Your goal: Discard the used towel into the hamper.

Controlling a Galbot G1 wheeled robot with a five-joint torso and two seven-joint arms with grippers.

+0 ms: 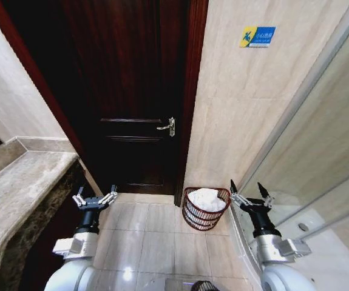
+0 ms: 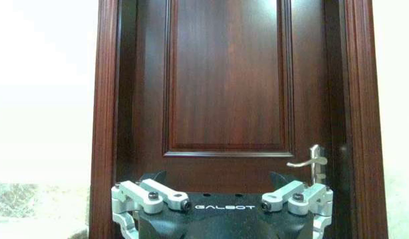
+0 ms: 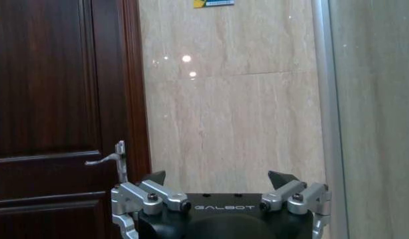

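Note:
The hamper [image 1: 193, 217], a small dark reddish-brown openwork basket, stands on the floor against the tiled wall just right of the door. A crumpled white towel [image 1: 207, 199] lies inside it, filling the top. My left gripper [image 1: 94, 198] is held up over the floor left of the hamper, open and empty, facing the door. To the hamper's right, my right gripper [image 1: 249, 193] is also raised, open with nothing between its fingers. Both grippers are apart from the hamper.
A dark wooden door [image 1: 125, 91] with a metal lever handle [image 1: 167, 127] is shut ahead. A marble counter [image 1: 16, 194] runs along the left. A glass panel with a metal frame [image 1: 295, 115] stands on the right. Pale floor tiles [image 1: 144, 242] lie between the arms.

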